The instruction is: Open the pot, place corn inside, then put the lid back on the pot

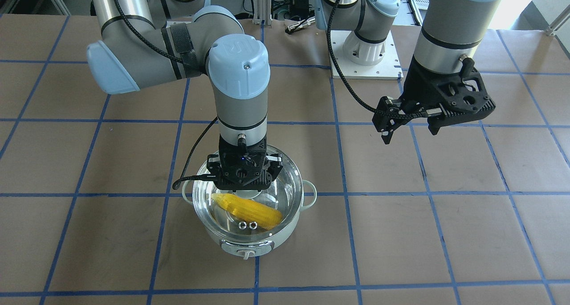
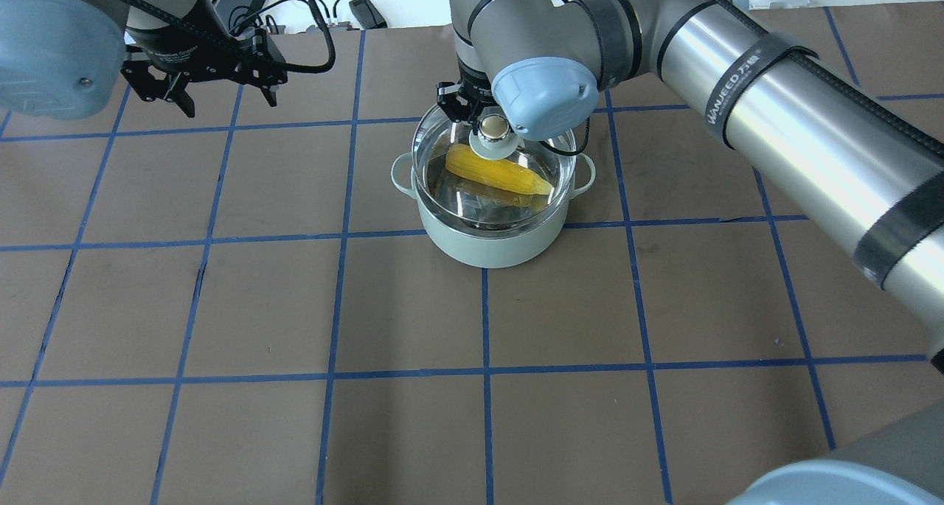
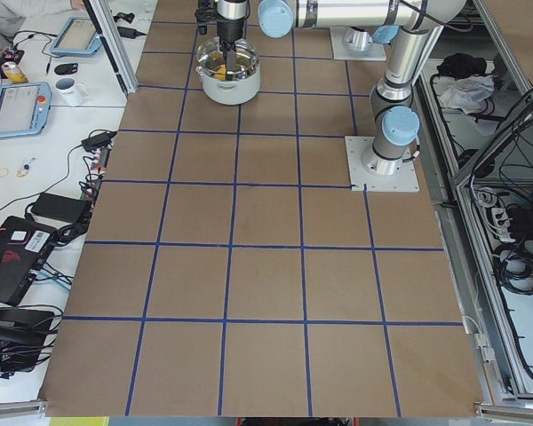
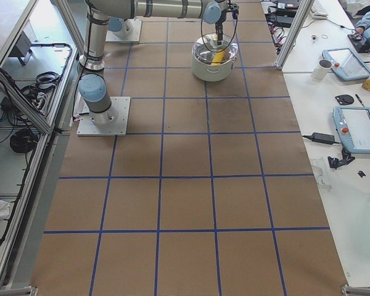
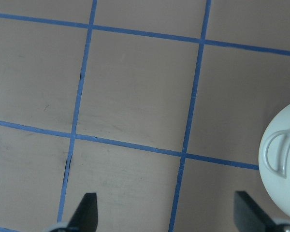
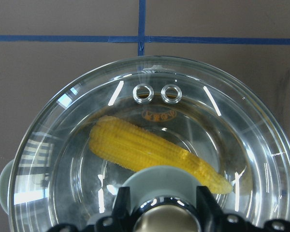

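The mint-green pot (image 2: 487,243) stands on the table with the clear glass lid (image 6: 63,145) on its rim. The yellow corn (image 2: 498,173) lies inside and shows through the glass; it also shows in the right wrist view (image 6: 135,145). My right gripper (image 6: 162,212) is straight above the lid's centre, its fingers closed on either side of the knob (image 2: 493,127). My left gripper (image 2: 225,96) is open and empty, raised above the table well to the side of the pot; in its wrist view the pot's handle (image 5: 276,155) shows at the right edge.
The brown table top (image 2: 295,306) has a grid of blue tape lines. The left arm's white base plate (image 1: 365,55) sits behind the pot in the front-facing view. Side benches with tablets and a mug (image 4: 325,66) stand beyond the table's edge.
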